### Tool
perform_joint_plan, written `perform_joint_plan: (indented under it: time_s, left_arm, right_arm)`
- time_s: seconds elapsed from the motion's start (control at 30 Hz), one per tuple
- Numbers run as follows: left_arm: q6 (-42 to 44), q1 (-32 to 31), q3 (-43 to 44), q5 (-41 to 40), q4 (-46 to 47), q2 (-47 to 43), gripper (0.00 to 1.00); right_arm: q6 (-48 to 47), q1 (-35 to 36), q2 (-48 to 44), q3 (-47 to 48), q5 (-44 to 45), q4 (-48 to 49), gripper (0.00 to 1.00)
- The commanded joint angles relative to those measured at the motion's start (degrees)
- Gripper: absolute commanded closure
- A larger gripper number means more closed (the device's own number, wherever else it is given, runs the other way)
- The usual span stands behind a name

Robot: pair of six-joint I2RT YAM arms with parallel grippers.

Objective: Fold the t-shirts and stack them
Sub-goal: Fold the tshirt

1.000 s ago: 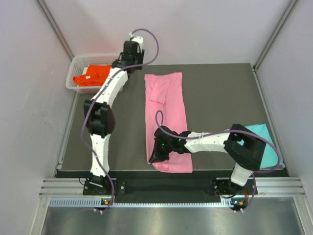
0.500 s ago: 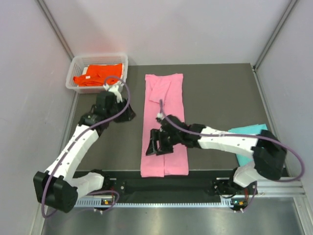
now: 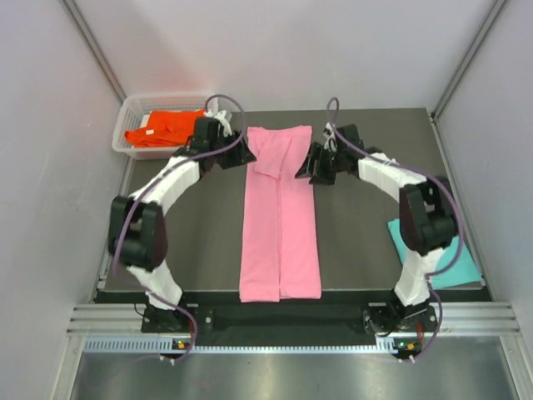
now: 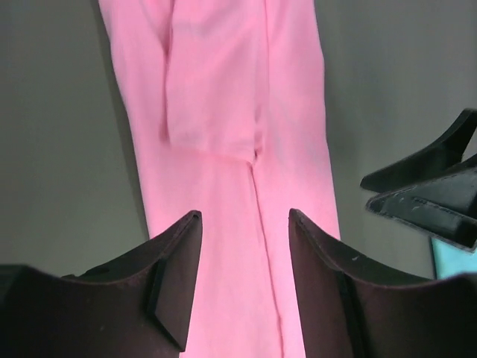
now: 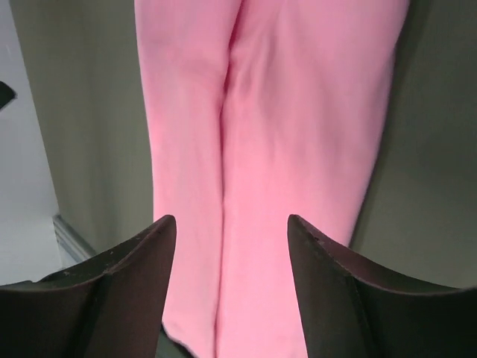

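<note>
The light pink cloth t-shirt, folded into a long narrow strip, lies flat down the middle of the dark grey desk. The left hand and right hand flank its far end, jaws apart, gripping nothing. The bright orange t-shirt fills the white wire-mesh basket at the far left. The teal t-shirt lies near the desk's right edge.

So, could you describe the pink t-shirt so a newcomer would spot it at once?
Look at the dark grey table top. Down its middle lies the light pink cloth t-shirt, folded into one long narrow strip. The bright orange shirt is bunched in the white mesh basket at the far left corner, and the teal shirt sits at the right edge.
</note>
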Motion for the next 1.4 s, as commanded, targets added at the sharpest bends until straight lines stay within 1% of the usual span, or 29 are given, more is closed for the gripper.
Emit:
perform_joint_plan:
  time_s: [0.0, 0.03, 0.07, 0.1, 0.13, 0.17, 0.2, 0.23, 0.27, 0.33, 0.47, 0.57, 0.6, 0.67, 0.73, 0.77, 0.83, 0.87, 0.9, 0.97, 1.0, 1.03, 1.07, 1.1, 1.13, 1.17, 1.23, 1.37]
  left_arm:
    - [4.7, 2.6, 14.0, 4.7, 2.1, 14.6, 0.45]
    - [5.4, 2.8, 17.2, 4.3, 1.8, 17.6, 0.45]
    - [7.2, 3.0, 20.1, 3.5, 1.3, 20.4, 0.44]
    - [8.0, 3.1, 24.7, 2.4, 1.5, 22.8, 0.43]
    - [8.5, 3.1, 26.7, 0.6, 2.0, 27.5, 0.42]
    - [8.9, 3.2, 28.7, 0.1, 2.5, 29.8, 0.42]
    - [8.9, 3.6, 32.3, -0.3, 3.0, 33.4, 0.41]
    - [9.0, 3.6, 33.4, -1.9, 3.8, 34.8, 0.40]
    - [9.2, 3.7, 34.1, -2.5, 4.9, 36.0, 0.40]
    - [8.9, 3.7, 35.0, -3.5, 8.9, 38.5, 0.38]
    - [8.1, 3.9, 39.4, -5.2, 11.7, 44.4, 0.37]
    - [4.9, 4.8, 41.1, -6.8, 13.3, 46.9, 0.37]
    - [3.9, 5.1, 40.7, -6.5, 15.4, 47.8, 0.37]
    - [0.6, 6.0, 41.1, -4.6, 18.7, 49.6, 0.37]
    - [-3.1, 6.6, 42.6, -3.2, 19.6, 51.3, 0.39]
    - [-3.8, 6.9, 44.7, -2.1, 19.7, 52.4, 0.41]
    - [-6.2, 7.4, 46.4, -0.4, 19.9, 54.9, 0.44]
    - [-7.3, 7.7, 47.5, 0.3, 20.6, 56.1, 0.46]
    - [-8.4, 8.0, 48.0, 1.6, 22.0, 56.8, 0.51]
    - [-10.7, 8.2, 50.1, 2.3, 23.0, 58.1, 0.61]
    - [-10.8, 8.2, 51.1, 2.4, 23.2, 59.4, 0.68]
    - [-11.3, 8.2, 52.3, 2.5, 23.2, 60.2, 0.87]
    - [-11.5, 8.2, 55.0, 2.6, 23.3, 61.8, 0.92]
    - [-12.0, 8.2, 56.4, 2.7, 23.5, 62.7, 0.97]
    - [-12.3, 8.1, 59.2, 2.6, 23.2, 64.3, 1.00]
    - [-12.3, 8.1, 60.2, 2.4, 23.2, 64.8, 1.00]
    - [-12.2, 8.0, 61.0, 1.1, 23.8, 64.9, 1.00]
    - [-10.4, 7.8, 61.7, -4.0, 24.5, 63.7, 1.00]
  right_arm:
    - [-5.2, -6.9, 9.9, 12.2, -7.1, 4.4, 0.39]
    - [-5.1, -7.9, 12.7, 18.3, -7.8, 4.4, 0.38]
    - [-5.1, -8.7, 17.8, 21.2, -8.8, 4.7, 0.36]
    - [-4.9, -9.3, 20.1, 23.8, -9.6, 5.6, 0.35]
    - [-5.3, -10.1, 22.6, 29.8, -9.2, 5.0, 0.34]
    - [-5.6, -10.3, 27.3, 33.0, -9.2, 4.3, 0.32]
    - [-6.0, -10.6, 29.8, 36.3, -9.4, 2.9, 0.32]
    - [-6.3, -10.6, 32.0, 42.3, -8.8, 2.0, 0.31]
    - [-6.1, -10.7, 35.9, 44.7, -8.6, 1.7, 0.30]
    - [-4.3, -11.1, 38.7, 48.8, -8.1, 3.4, 0.29]
    - [-0.8, -11.6, 43.0, 49.9, -6.2, 10.4, 0.30]
    - [1.2, -11.8, 46.0, 51.9, -5.0, 11.2, 0.35]
    - [2.1, -11.8, 46.7, 52.7, -5.0, 11.4, 0.35]
    - [3.3, -11.7, 49.5, 55.6, -4.2, 11.4, 0.40]
    - [4.8, -11.9, 51.7, 58.3, -3.6, 11.4, 0.44]
    - [5.2, -11.9, 52.2, 58.7, -2.9, 12.0, 0.46]
    - [6.9, -12.0, 53.1, 59.1, -2.0, 12.9, 0.51]
    - [7.4, -11.9, 53.2, 59.2, -2.0, 14.3, 0.51]
    - [8.3, -12.0, 53.6, 59.3, -1.8, 14.8, 0.53]
    - [9.3, -12.0, 54.8, 60.1, -1.6, 16.5, 0.68]
    - [10.4, -12.0, 55.4, 60.6, -1.5, 16.9, 0.75]
    - [10.8, -12.1, 56.7, 62.1, -1.3, 17.1, 0.90]
    - [11.4, -12.1, 57.3, 62.9, -1.0, 17.7, 0.96]
    - [12.6, -12.1, 58.0, 64.8, -0.7, 17.6, 1.00]
    - [13.1, -12.1, 59.0, 65.6, 0.1, 19.3, 1.00]
    - [13.6, -12.2, 59.2, 66.2, 0.6, 19.9, 1.00]
    - [14.6, -12.2, 59.4, 66.8, 2.0, 20.5, 1.00]
    - [16.4, -12.9, 59.7, 68.2, 4.1, 23.7, 1.00]
